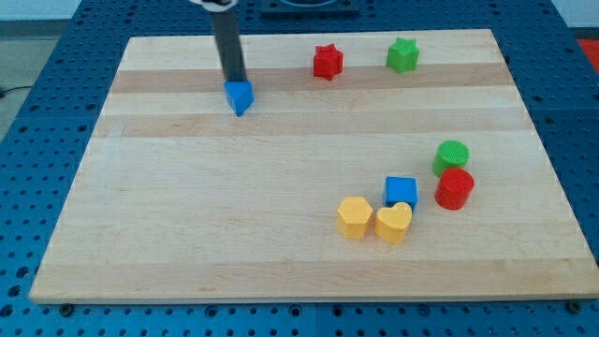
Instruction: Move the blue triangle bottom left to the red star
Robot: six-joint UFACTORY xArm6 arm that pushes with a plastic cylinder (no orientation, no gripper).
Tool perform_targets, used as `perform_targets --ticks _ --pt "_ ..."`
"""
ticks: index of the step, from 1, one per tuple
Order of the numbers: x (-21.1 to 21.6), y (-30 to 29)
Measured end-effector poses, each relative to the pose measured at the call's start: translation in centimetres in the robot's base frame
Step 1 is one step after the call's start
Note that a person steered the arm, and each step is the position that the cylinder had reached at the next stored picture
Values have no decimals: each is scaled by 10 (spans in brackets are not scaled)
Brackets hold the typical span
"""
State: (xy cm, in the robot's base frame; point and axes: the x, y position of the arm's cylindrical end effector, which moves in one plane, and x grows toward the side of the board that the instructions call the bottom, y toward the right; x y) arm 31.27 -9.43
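The blue triangle (241, 97) lies on the wooden board (187, 206) near the view's top left. My tip (236, 81) stands right at the triangle's upper edge, touching or nearly touching it. The red star (328, 62) sits near the board's top edge, to the right of the triangle and slightly higher in the view.
A green star (402, 55) lies right of the red star. At the lower right are a green cylinder (452, 155), a red cylinder (455, 188), a blue cube (401, 192), a yellow hexagon-like block (354, 217) and a yellow heart (393, 223).
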Motion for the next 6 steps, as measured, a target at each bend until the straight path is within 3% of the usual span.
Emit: perform_targets --ticks 2,3,5,6 --pt "53 -51" --pt "49 26" --pt "-18 24" --pt "-17 66"
